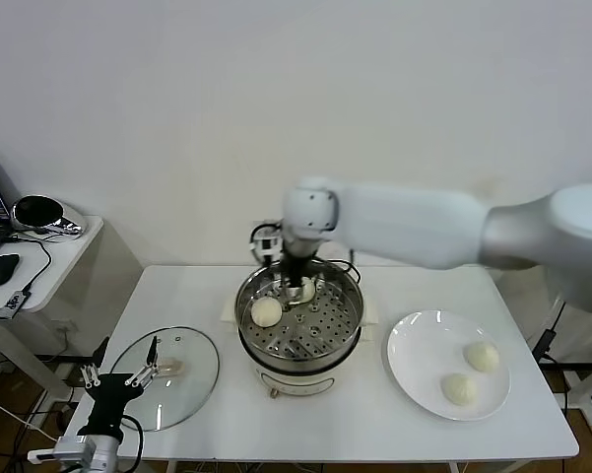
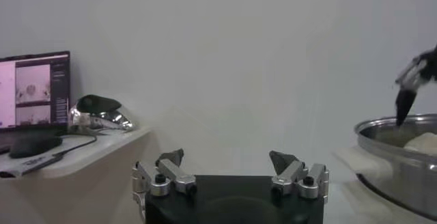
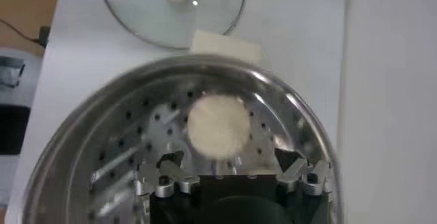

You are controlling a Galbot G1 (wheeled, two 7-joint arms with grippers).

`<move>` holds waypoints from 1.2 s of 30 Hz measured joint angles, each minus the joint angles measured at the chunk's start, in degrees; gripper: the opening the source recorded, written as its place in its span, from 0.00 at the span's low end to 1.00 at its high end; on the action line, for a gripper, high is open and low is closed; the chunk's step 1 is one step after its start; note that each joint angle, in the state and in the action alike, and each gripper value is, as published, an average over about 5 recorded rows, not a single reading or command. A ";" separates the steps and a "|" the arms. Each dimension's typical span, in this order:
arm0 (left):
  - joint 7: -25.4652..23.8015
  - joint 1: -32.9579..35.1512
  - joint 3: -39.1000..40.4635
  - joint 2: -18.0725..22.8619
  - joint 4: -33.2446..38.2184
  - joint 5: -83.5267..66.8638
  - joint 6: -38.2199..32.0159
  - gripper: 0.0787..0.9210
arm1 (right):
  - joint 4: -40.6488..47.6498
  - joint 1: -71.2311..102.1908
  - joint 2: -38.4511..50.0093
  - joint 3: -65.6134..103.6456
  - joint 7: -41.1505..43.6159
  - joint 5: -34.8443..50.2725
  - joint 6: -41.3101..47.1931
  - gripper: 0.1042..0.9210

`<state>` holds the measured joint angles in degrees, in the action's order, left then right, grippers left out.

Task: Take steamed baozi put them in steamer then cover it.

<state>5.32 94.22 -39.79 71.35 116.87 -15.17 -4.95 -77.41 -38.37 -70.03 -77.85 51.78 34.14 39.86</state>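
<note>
The steamer [image 1: 347,325] stands mid-table, its perforated tray showing. One steamed baozi [image 1: 266,311] lies on the tray on its left side. My right gripper [image 1: 297,286] hangs inside the pot at the back. It is open, with a pale shape under it that is mostly hidden. In the right wrist view the right gripper [image 3: 229,158] is open and empty, and a baozi [image 3: 217,126] lies on the tray just beyond its fingertips. Two more baozi [image 1: 482,356] [image 1: 460,388] rest on the white plate [image 1: 414,345]. My left gripper [image 1: 118,374] waits open at the table's front left.
The glass lid [image 1: 182,394] lies flat on the table left of the steamer, just beside my left gripper. A side desk [image 1: 39,251] with a mouse and a shiny object stands at far left. The wall runs close behind the table.
</note>
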 measured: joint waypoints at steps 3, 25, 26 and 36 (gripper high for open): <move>0.13 0.00 0.34 -0.14 0.23 -0.03 0.24 0.88 | -4.10 -3.49 5.15 -1.35 2.28 -1.02 -1.16 0.88; 0.34 0.07 1.32 -1.10 0.03 0.56 1.22 0.88 | -21.31 -1.95 43.67 -6.01 10.93 -22.18 -14.37 0.88; 0.35 0.07 1.31 -1.05 0.00 0.61 1.22 0.88 | -21.43 -0.61 44.62 -5.49 10.87 -23.16 -14.87 0.88; 0.31 0.25 0.86 -0.38 0.66 0.94 1.83 0.88 | -20.27 16.21 49.19 4.47 9.19 -30.55 -17.53 0.88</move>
<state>5.63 94.47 -38.94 70.97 117.52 -14.23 -3.13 -97.68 -22.16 -20.84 -73.38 60.97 3.59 22.34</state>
